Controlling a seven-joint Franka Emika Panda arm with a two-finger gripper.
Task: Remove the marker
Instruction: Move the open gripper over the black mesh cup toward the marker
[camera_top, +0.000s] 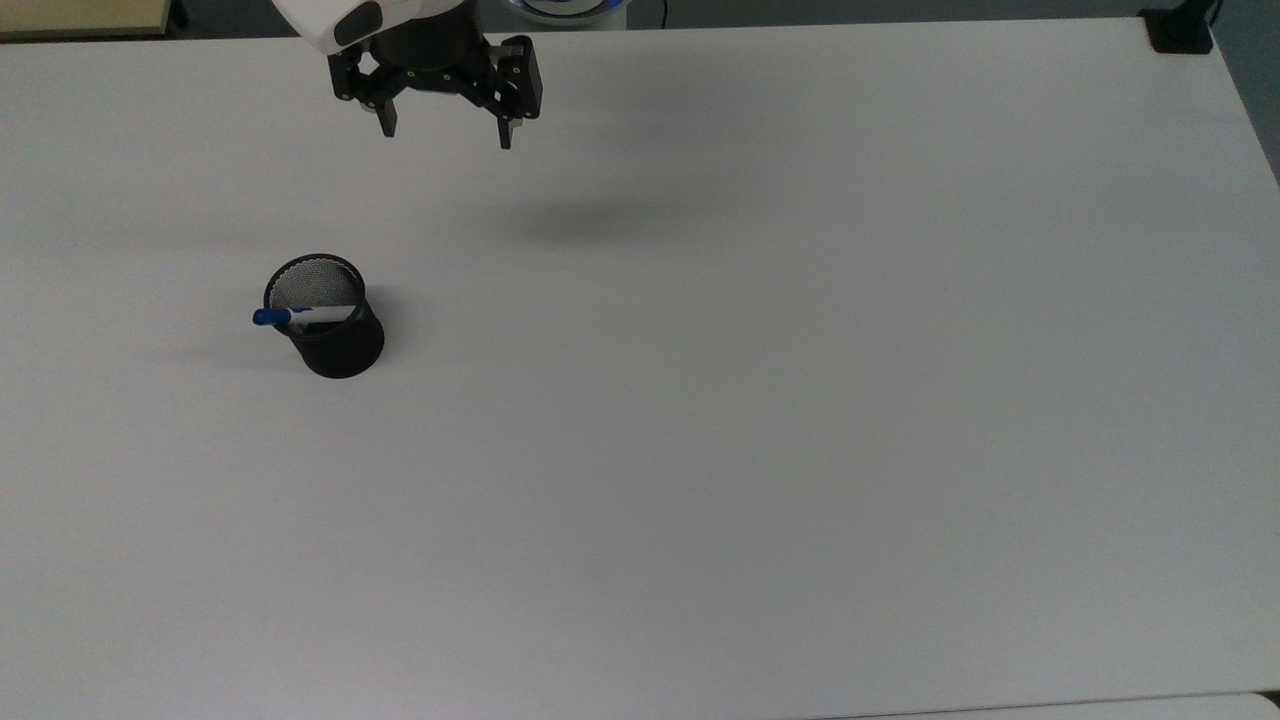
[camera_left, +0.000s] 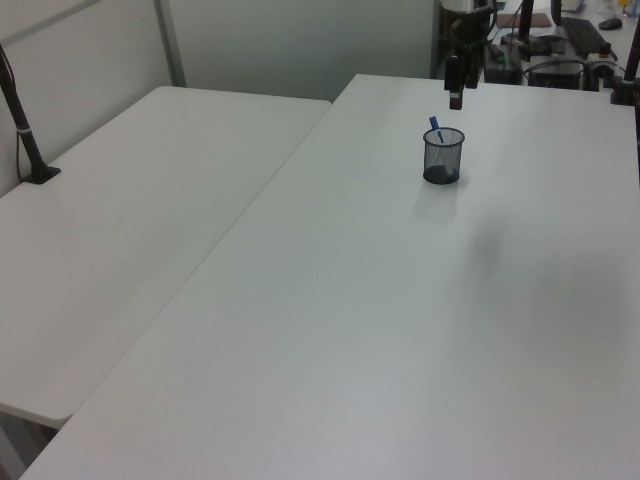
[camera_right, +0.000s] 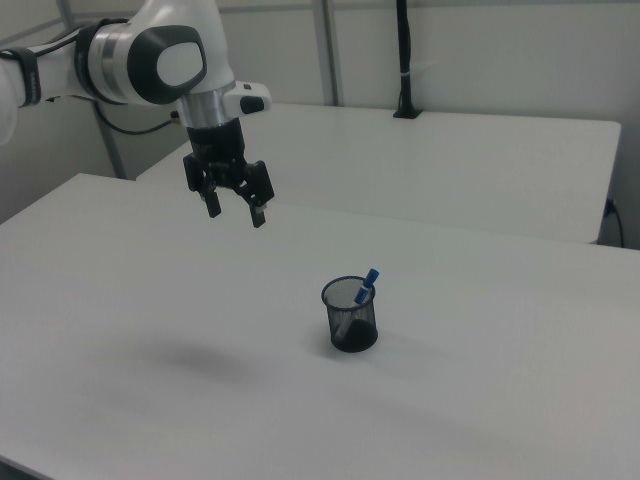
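Tool (camera_top: 446, 132) high, pointing down, fingers (camera_top: 387, 121) spread

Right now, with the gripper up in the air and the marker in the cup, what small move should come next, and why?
Probably a sideways move to bring the gripper above the marker. The gripper hangs open and empty, well clear of the table, while the marker stands tilted in the black mesh cup with its blue cap poking over the rim. Lining up over that cap should come before any descent.

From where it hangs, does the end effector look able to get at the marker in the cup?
Probably yes: the end effector hangs open above bare table, and the marker's blue end sticks out over the cup's rim.
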